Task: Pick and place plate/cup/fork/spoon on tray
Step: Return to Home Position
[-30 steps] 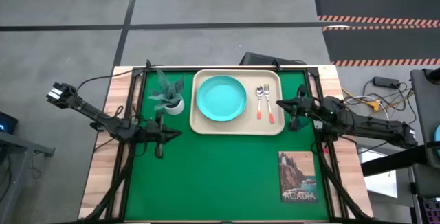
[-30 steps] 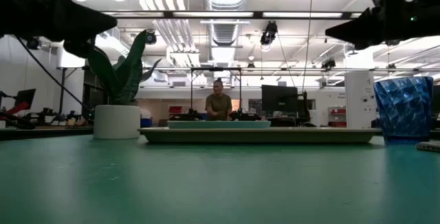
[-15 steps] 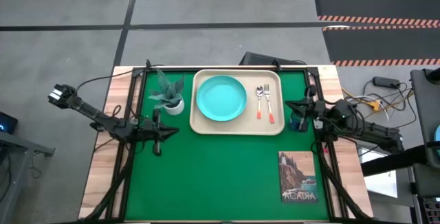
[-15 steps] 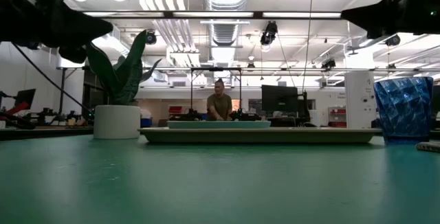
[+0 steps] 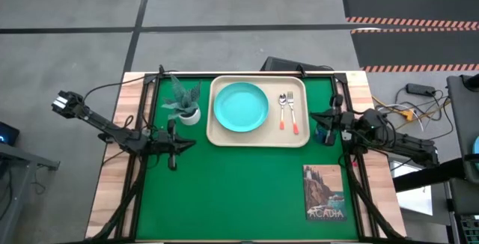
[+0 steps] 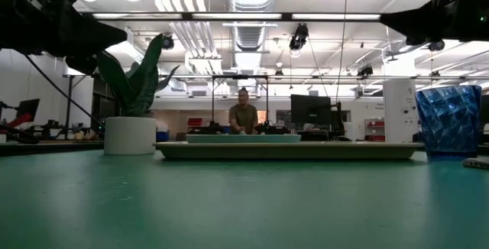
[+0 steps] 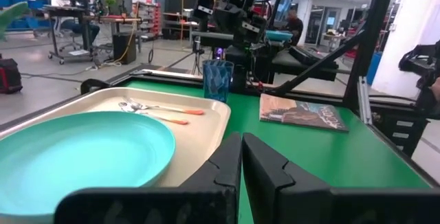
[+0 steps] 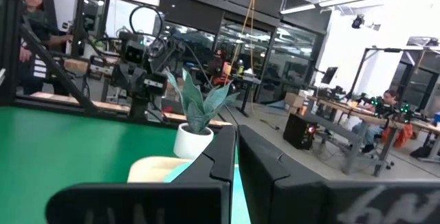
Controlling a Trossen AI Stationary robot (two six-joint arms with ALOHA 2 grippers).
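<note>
The beige tray (image 5: 258, 135) lies at the table's far middle. On it rest the turquoise plate (image 5: 241, 108), the spoon (image 5: 283, 111) and the fork (image 5: 293, 114), side by side to the plate's right. The blue cup (image 6: 448, 121) stands upright on the green table just right of the tray. From above the cup (image 5: 324, 133) is partly hidden under my right arm. My right gripper (image 5: 313, 114) is shut and empty, well above the cup. My left gripper (image 5: 192, 144) is shut and empty, left of the tray's near corner.
A white-potted green plant (image 5: 184, 103) stands left of the tray. A picture book (image 5: 325, 192) lies at the table's near right. Black frame bars run along the table's edges. A person (image 6: 244, 116) sits in the room beyond the far edge.
My right gripper has drawn back from the tray's right rim toward the table's right edge and risen a little, then held still. The plate, spoon, fork and cup have not moved.
</note>
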